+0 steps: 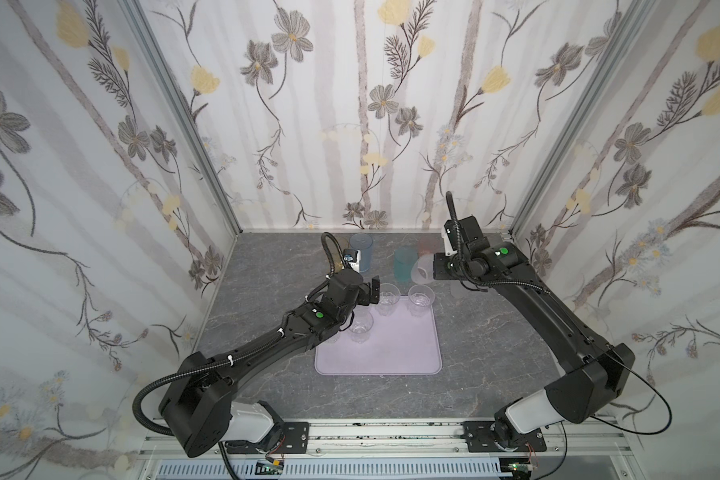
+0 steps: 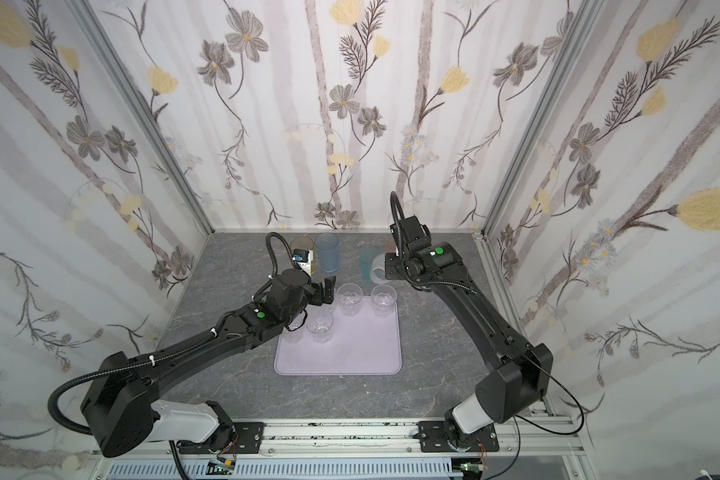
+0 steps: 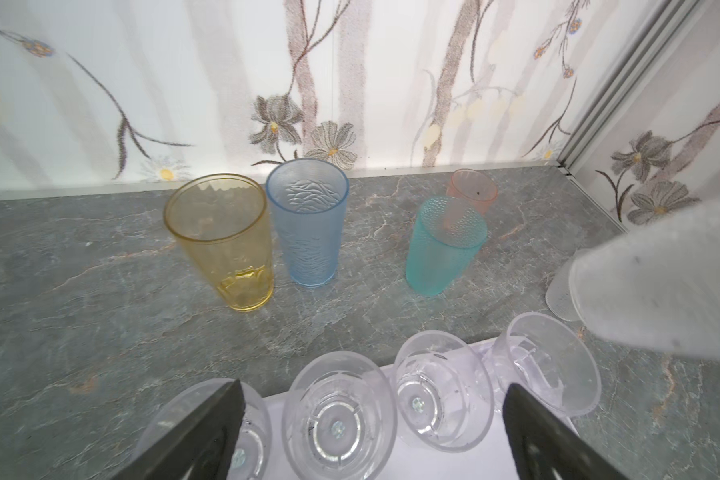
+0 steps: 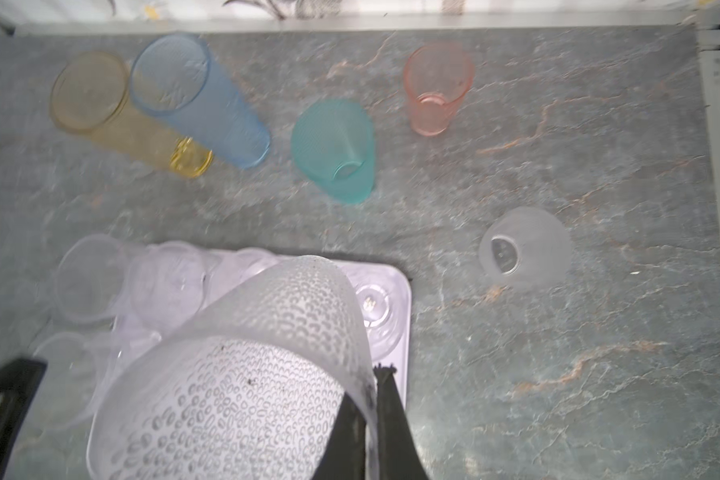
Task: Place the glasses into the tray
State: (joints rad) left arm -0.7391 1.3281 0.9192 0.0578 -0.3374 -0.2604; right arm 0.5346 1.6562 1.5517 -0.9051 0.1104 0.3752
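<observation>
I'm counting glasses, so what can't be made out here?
- Amber glass: top views, lower part behind the left wrist camera.
- Pink glass: top views, nearly hidden behind the right arm.
- Glasses on the tray: right wrist view, blurred, partly covered by the held frosted glass.

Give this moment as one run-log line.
left tool: open, empty; right tool: shut on frosted glass; tray: clear glasses only; table: amber glass, blue glass, teal glass, pink glass, second frosted glass

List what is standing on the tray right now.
At least four short clear glasses stand on the tray, toward its far and left sides. The left arm covers the tray's left edge, so more could be hidden there.
</observation>
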